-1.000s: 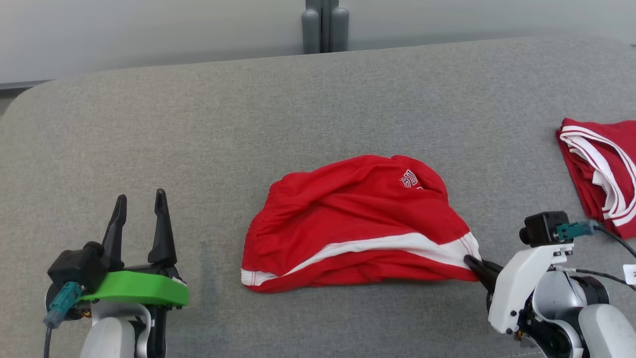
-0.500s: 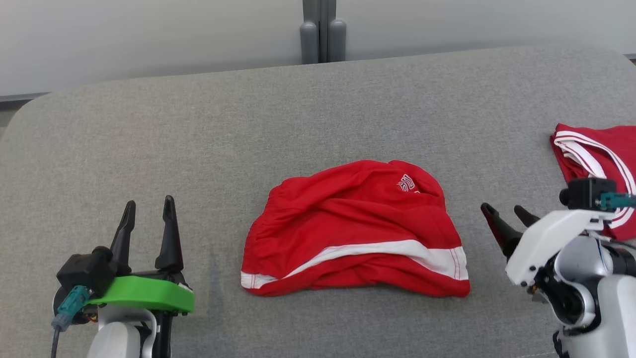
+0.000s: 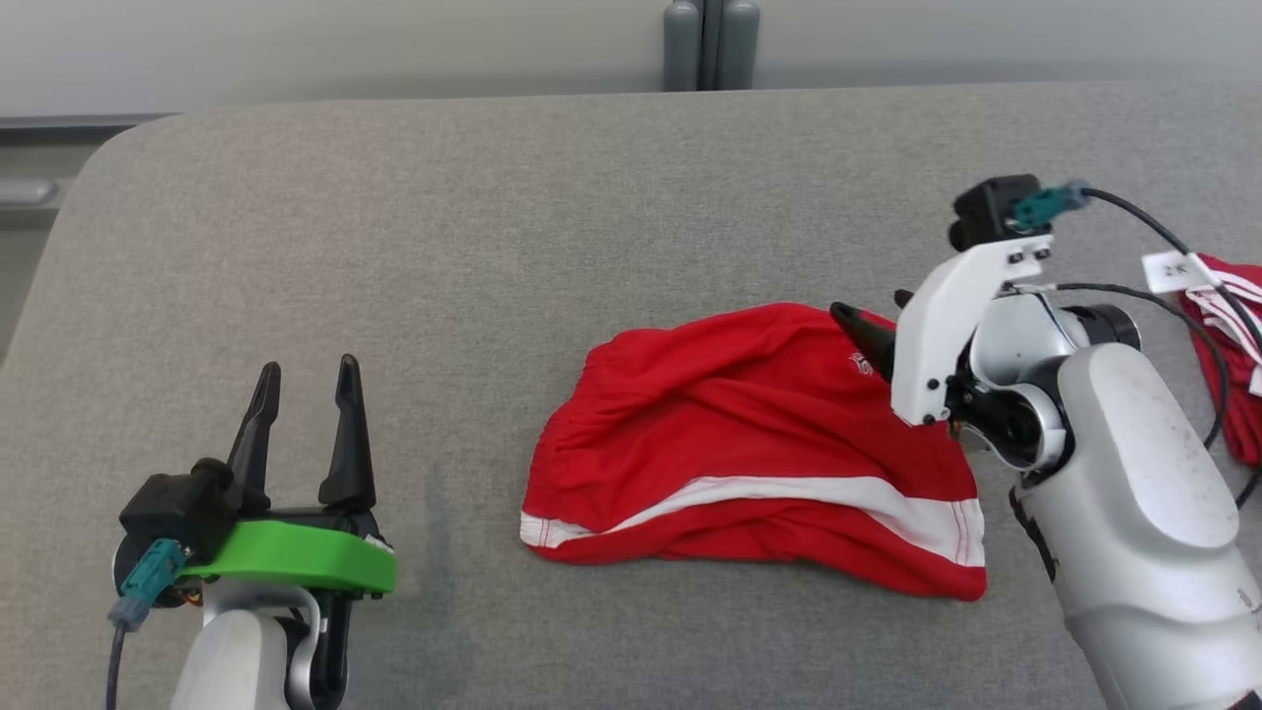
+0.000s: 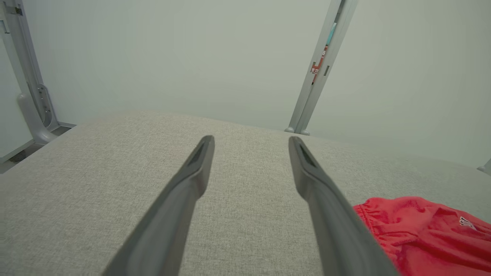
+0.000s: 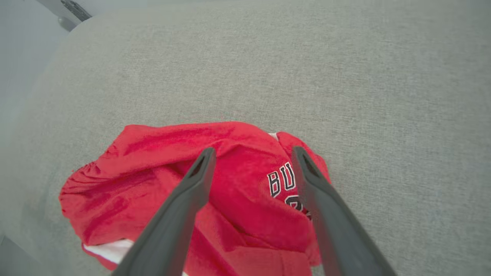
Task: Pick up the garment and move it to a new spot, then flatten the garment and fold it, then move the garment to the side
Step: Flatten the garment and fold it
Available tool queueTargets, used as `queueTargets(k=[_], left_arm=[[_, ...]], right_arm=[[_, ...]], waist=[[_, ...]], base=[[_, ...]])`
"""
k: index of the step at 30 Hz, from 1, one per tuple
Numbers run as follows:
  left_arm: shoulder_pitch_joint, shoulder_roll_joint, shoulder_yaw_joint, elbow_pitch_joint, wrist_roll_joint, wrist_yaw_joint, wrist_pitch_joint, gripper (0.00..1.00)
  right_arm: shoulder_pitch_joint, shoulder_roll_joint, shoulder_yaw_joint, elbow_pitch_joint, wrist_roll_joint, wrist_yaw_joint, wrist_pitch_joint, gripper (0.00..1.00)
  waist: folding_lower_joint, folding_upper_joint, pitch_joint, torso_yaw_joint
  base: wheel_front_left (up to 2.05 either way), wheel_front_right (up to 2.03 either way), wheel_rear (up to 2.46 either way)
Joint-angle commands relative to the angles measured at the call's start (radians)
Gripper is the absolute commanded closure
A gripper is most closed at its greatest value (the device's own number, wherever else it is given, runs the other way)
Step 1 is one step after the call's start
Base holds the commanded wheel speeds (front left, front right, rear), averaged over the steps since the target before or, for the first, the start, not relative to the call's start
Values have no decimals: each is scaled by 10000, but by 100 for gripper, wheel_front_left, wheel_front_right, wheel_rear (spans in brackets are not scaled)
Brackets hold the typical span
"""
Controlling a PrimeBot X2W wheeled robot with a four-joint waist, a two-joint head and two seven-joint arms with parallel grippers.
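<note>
Red shorts (image 3: 749,444) with a white stripe lie crumpled on the grey fabric-covered table (image 3: 493,247), a little right of its middle in the head view. At the far left, the left gripper (image 3: 308,367) sits near the front edge over bare fabric. Its two fingers are spread wide with nothing between them, well apart from the shorts. The gathered waistband forms the shorts' left end and the white stripe runs along their near side. The right gripper (image 3: 869,303) is over their far right part, its fingers also spread wide and holding nothing. In the right wrist view the black-and-white lettering (image 5: 282,182) on the cloth shows between the fingers. The tips are clear of the cloth. At the right edge, behind the right arm's cables, lies a second red garment (image 3: 1244,404) with white trim, partly out of frame.
</note>
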Motion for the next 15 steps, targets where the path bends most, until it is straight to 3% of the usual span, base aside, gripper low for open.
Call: queueTargets(k=[1,8,15], left_arm=[[-178,28,-4,4,-4,-27,2,0],[-335,-90,-161,64,-91,-27,2,0],[-494,-148,-298,87,-156,-27,4,0]], right_arm=[[-219,-263,503,92,48,-2,92,0],[-985,-1324,2742,608,300,-2,-1,0],[-1695,-1723,4058,1823,592,-3,-496,0]], waist=[[0,0,260,329],[0,0,535,840],[0,0,885,1300]], base=[[0,0,0],[0,0,0],[0,0,0]])
